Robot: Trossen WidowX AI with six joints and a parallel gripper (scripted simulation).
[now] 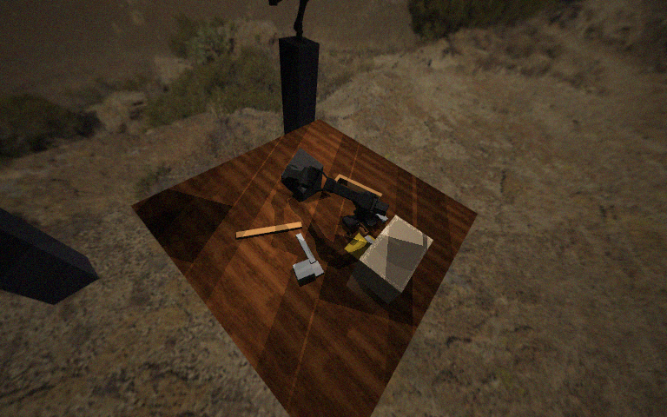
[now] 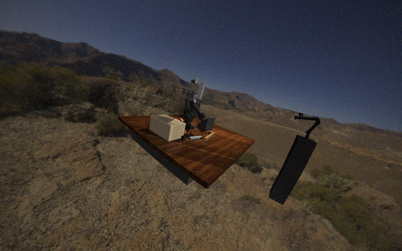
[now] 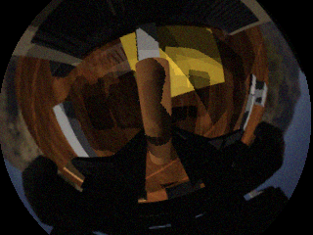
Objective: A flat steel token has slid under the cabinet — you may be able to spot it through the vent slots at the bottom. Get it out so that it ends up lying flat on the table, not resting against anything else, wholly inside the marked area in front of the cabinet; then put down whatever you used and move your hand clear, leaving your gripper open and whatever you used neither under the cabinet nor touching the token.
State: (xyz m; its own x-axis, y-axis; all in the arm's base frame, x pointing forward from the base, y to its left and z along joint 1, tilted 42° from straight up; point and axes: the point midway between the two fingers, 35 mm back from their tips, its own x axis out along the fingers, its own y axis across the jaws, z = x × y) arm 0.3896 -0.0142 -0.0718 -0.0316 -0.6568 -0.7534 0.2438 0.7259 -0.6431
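Note:
The beige cabinet (image 1: 396, 250) (image 2: 167, 126) stands on the table's right part; its dark slotted foot (image 3: 163, 0) fills the top of the wrist view. The yellow marked area (image 1: 355, 243) (image 3: 196, 59) lies right in front of it. My gripper (image 1: 356, 224) (image 3: 156, 128) hangs low over that area and is shut on a brown wooden rod (image 3: 156, 92) that points at the cabinet's foot. A small grey piece (image 1: 369, 238) (image 3: 147, 42) sits at the rod's far end, at the yellow area's edge; I cannot tell whether it is the token or the rod's tip.
A grey T-shaped rake (image 1: 308, 257) (image 2: 194, 137) lies left of the marked area. A wooden slat (image 1: 268, 229) lies further left. Another slat (image 1: 359, 184) lies behind the arm. The arm's base (image 1: 301, 173) stands at the back. Dark pedestals stand off the table.

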